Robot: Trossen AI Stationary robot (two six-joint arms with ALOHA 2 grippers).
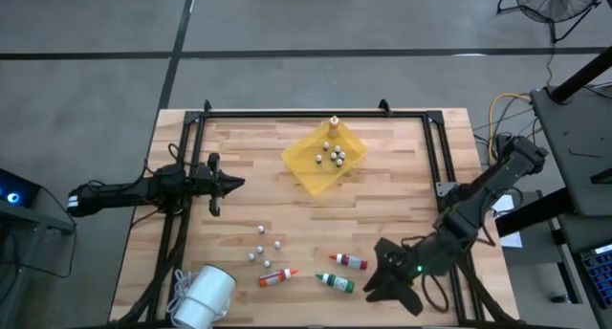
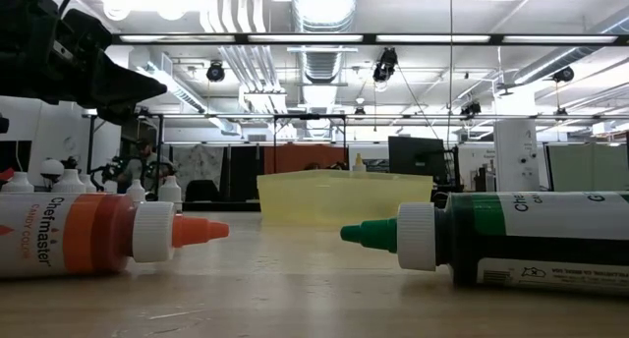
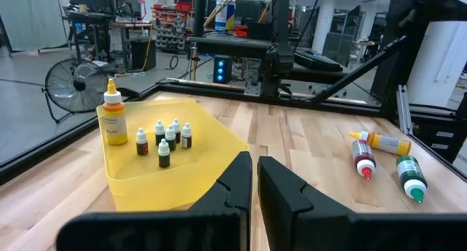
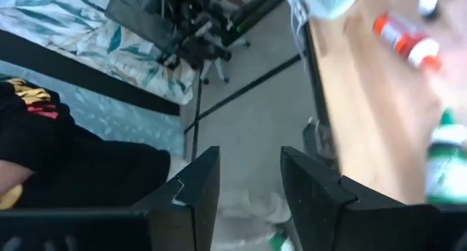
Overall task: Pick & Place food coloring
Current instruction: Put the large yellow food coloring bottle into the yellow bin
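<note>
- My right gripper [image 1: 378, 272] is open and empty at the table's near right edge.
- The green bottle [image 1: 336, 283], red bottle [image 1: 350, 262] and orange bottle [image 1: 276, 276] lie beside it.
- My left gripper [image 1: 232, 184] is closed, well apart.

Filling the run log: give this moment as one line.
left claw: shut, idle, left of yellow tray | right claw: open, empty, near table's front edge beside green bottle | red bottle, orange bottle: lying on table
</note>
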